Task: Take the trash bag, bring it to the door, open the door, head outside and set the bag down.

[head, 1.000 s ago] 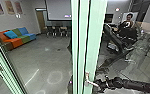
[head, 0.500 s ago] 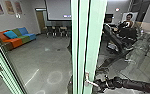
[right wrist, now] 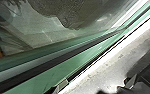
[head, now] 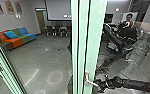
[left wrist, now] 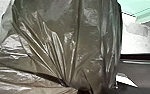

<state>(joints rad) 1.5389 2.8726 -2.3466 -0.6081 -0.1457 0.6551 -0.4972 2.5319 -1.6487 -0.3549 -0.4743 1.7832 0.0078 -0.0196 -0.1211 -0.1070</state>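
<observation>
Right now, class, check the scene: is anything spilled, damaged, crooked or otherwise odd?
Only one mild oddity: the blue cushion lies tilted on the multicoloured sofa rather than sitting straight. The trash bag is creased, with no tear visible.

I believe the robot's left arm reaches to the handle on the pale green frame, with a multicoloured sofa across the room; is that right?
Not the left: the head view shows the robot's right arm reaching to the handle on the pale green frame, with the multicoloured sofa across the room.
</observation>
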